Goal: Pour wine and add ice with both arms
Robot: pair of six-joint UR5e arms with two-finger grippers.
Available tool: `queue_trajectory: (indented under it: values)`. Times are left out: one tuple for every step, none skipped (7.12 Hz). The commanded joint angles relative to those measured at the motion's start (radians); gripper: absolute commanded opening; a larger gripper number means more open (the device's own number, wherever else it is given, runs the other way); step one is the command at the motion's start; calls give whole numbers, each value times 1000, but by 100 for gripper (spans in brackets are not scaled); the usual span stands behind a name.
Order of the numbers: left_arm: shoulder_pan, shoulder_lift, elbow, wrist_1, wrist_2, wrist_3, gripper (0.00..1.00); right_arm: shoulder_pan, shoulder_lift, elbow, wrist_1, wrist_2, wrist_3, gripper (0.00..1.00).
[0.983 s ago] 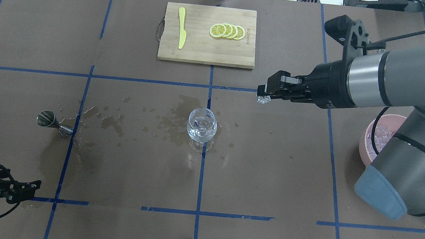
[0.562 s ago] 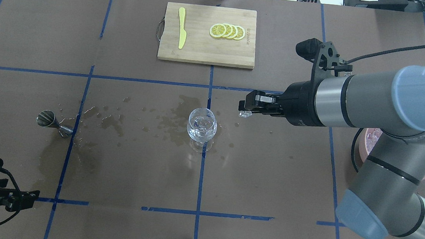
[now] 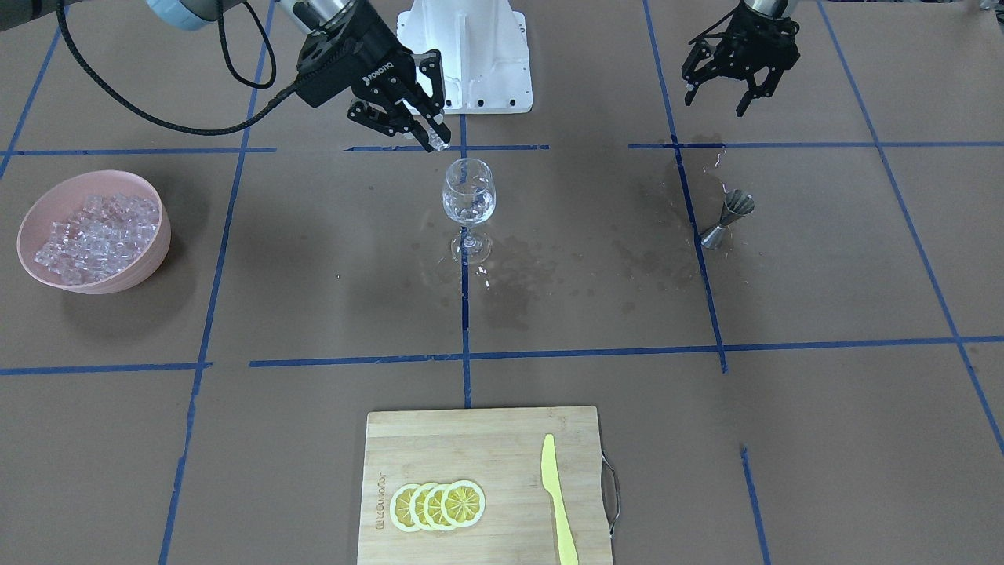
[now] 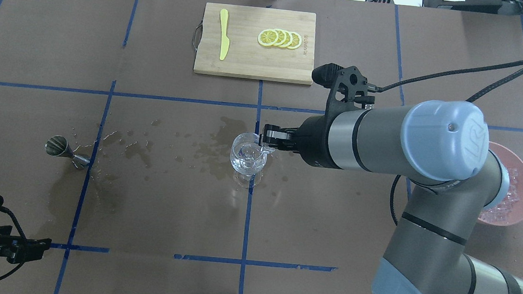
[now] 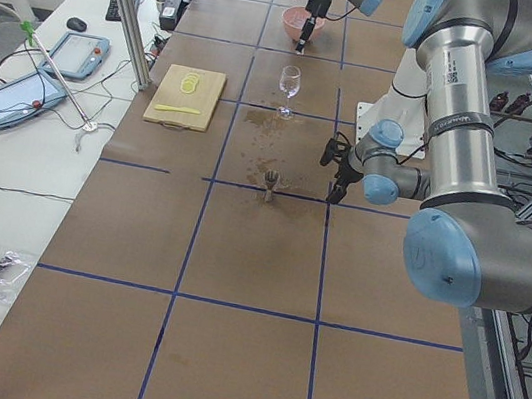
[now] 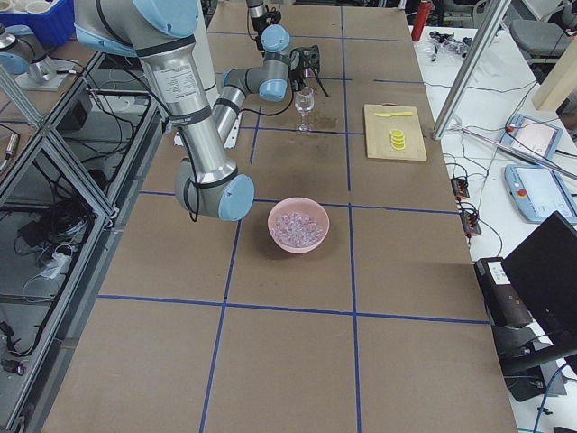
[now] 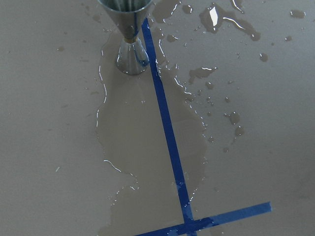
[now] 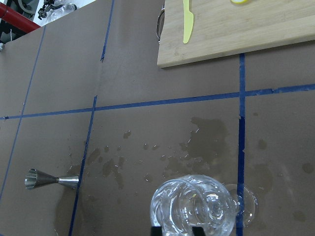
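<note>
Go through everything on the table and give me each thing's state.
wine glass: upright, a little clear wine inside
right gripper: shut on ice cube, above the glass
left gripper: open, empty
jigger: upright, in a puddle
pink bowl: holds heaped ice
lemon slices: overlapping on board

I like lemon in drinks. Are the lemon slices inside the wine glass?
No, the lemon slices lie in a row on the wooden cutting board, apart from the wine glass.

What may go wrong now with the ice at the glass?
The ice cube in the right gripper hangs by the rim of the wine glass, not over its middle; released here, it might bounce off. The gripper is close to the rim, so a nudge might tip the glass on the wet table.
</note>
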Motion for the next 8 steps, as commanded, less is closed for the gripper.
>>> queue_trajectory:
  values:
    - [-2, 1, -11, 14, -6, -4, 100, -20, 29, -41, -4, -29, 2, 0]
    - [-3, 1, -34, 51, -6, -4, 100, -20, 29, -48, -4, -30, 0, 0]
    - [-3, 1, -43, 65, -6, -4, 100, -20, 30, -52, -4, -36, 0, 0]
    - [-5, 1, -43, 66, -6, -5, 100, -20, 30, -54, -1, -38, 2, 0]
    - [-5, 1, -43, 66, -6, -20, 100, -20, 64, -77, -6, -44, 0, 0]
    - [-5, 0, -45, 66, -7, -27, 100, -20, 87, -100, -4, -45, 0, 0]
    - [-5, 0, -46, 66, -7, -27, 100, -20, 85, -100, -4, -45, 2, 0]
    - [-5, 0, -46, 66, -7, -27, 100, -20, 85, -100, -4, -45, 0, 0]
